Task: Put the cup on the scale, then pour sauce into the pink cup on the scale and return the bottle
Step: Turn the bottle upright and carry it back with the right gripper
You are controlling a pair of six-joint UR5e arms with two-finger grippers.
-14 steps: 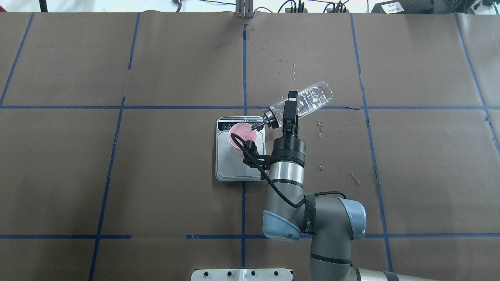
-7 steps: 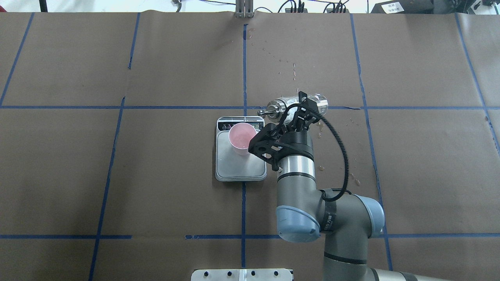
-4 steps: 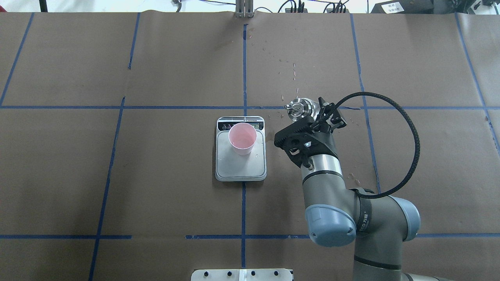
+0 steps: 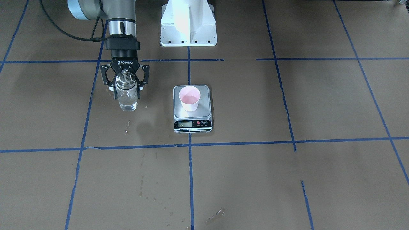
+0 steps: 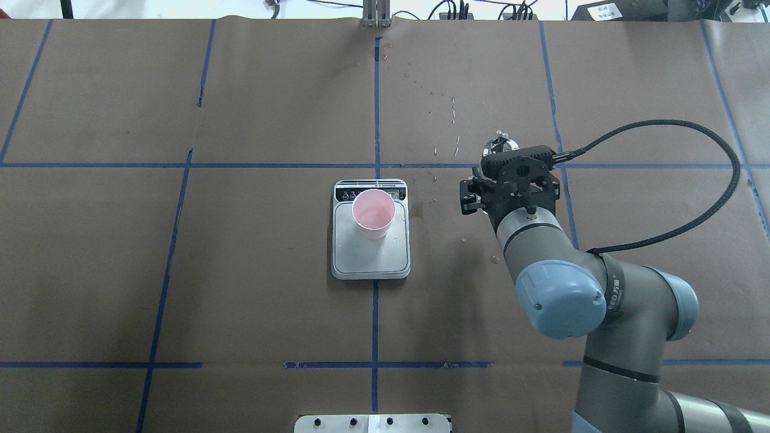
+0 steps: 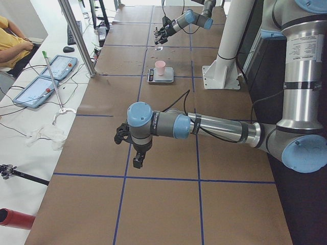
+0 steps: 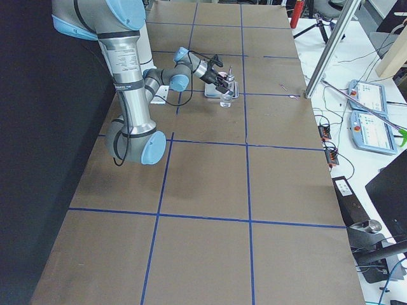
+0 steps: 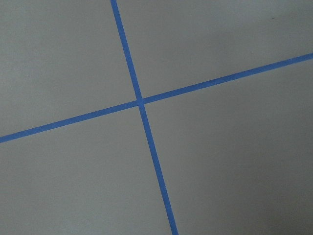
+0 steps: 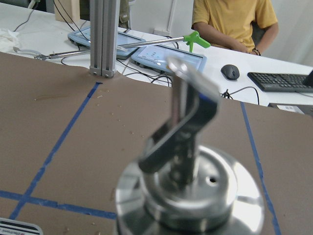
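Note:
The pink cup (image 4: 189, 98) stands on the scale (image 4: 204, 110) and has a little clear liquid in its bottom. It also shows in the overhead view (image 5: 373, 213) on the scale (image 5: 370, 260). My right gripper (image 4: 127, 88) is shut on the glass bottle (image 4: 127, 100), which hangs upright above the paper, apart from the scale on my right. Clear sauce shows in the bottle. Its metal cap and spout (image 9: 188, 196) fill the right wrist view. The left gripper (image 6: 121, 136) hovers far from the scale. I cannot tell whether it is open or shut.
Wet drops (image 5: 452, 109) dot the brown paper beyond the bottle. Blue tape lines grid the table. The white robot base (image 4: 188, 22) stands behind the scale. An aluminium post (image 5: 376, 15) is at the far edge. An operator (image 9: 234, 19) sits beyond it.
The bottle was tilted with its spout over the cup. My right gripper has turned it upright and carried it to the right, away from the scale. The cup has stayed put.

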